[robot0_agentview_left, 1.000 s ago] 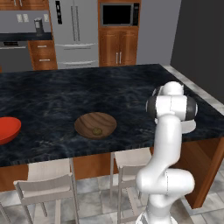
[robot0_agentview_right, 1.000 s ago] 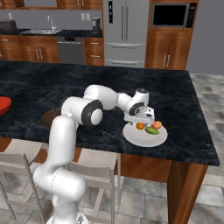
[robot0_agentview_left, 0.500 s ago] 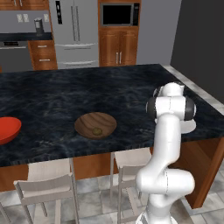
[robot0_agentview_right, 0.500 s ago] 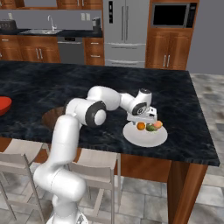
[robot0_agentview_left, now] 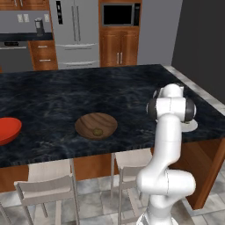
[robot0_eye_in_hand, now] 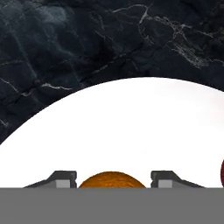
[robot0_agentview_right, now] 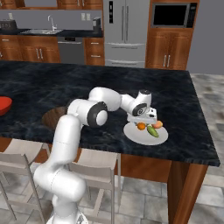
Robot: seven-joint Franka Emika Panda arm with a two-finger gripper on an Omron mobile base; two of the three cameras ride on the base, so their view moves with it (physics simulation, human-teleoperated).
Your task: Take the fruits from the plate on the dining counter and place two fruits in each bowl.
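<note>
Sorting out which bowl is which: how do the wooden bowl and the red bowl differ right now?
The wooden bowl is dark brown and grained; the red bowl is glossy red. The wooden bowl already holds a small olive-brown fruit; no fruit shows in the red bowl, which the frame edge cuts off. Both sit on the dining counter.

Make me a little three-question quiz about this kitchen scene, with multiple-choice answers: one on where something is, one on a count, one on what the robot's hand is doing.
1. Where does the olive-brown fruit lie?
A. In the wooden bowl
B. In the red bowl
C. On the plate

2. How many fruits are on the plate?
A. One
B. Three
C. Four

3. What is between the gripper jaws?
A. The green fruit
B. The orange fruit
C. Nothing

Answers:
1 A: the left base view shows it inside the wooden bowl.
2 B: the right base view shows orange, green and red-orange fruit on the plate.
3 B: the hand view shows the orange fruit between the jaws, over the plate.
</note>
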